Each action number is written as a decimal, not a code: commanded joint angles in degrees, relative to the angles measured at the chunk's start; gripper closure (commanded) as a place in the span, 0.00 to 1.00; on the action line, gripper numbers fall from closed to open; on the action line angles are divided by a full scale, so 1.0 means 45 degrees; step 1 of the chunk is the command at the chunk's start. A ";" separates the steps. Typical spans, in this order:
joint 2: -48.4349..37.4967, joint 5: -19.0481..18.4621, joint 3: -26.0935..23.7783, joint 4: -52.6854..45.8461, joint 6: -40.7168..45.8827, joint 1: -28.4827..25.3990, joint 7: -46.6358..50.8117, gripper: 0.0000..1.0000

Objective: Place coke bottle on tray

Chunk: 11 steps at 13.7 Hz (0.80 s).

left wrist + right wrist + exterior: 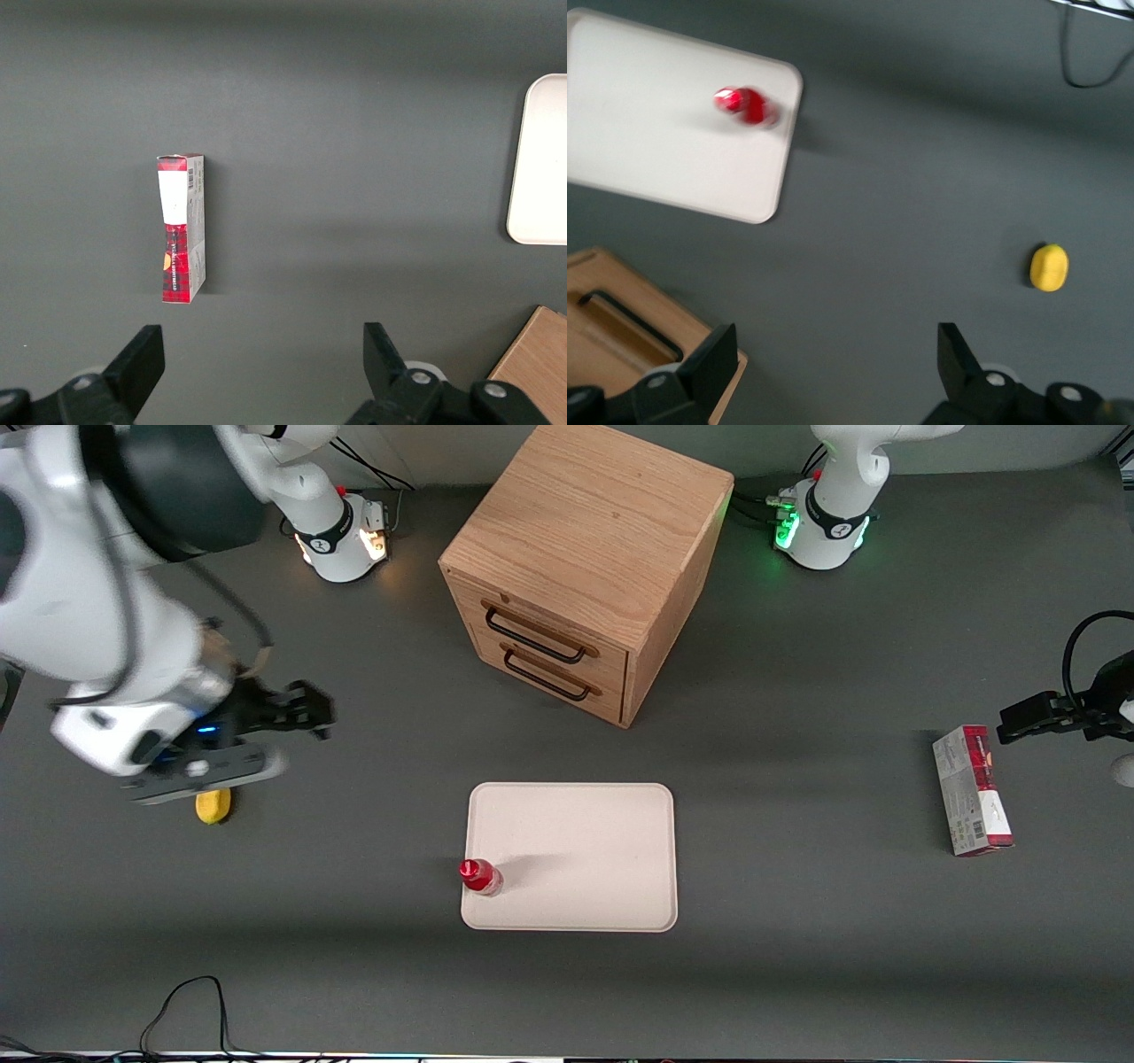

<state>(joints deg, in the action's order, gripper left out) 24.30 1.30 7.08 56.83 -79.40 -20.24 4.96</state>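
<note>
The coke bottle [480, 875], small and red with a red cap, stands upright on the cream-white tray [585, 841], at the tray's corner nearest the front camera on the working arm's side. It also shows on the tray [647, 133] in the right wrist view [744, 105]. My right gripper [310, 710] is open and empty, raised above the grey table toward the working arm's end, well away from the bottle and tray. Its fingers [709, 363] are wide apart with nothing between them.
A wooden drawer cabinet [585, 558] stands farther from the front camera than the tray. A small yellow object [213, 805] lies on the table under my gripper. A red-and-white carton [971, 788] lies toward the parked arm's end. A black cable [190, 1005] lies near the front edge.
</note>
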 commanded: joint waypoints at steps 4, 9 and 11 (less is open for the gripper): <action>-0.4186 0.0218 -0.0128 0.6098 -0.2318 0.2053 -0.0008 0.00; -0.4521 0.0062 -0.0031 0.6512 -0.2007 0.2759 -0.0966 0.00; -0.4501 0.0042 0.0047 0.6453 -0.1712 0.2779 -0.0868 0.00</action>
<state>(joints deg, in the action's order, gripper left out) 5.37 1.57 7.19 84.46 -87.43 -7.75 1.59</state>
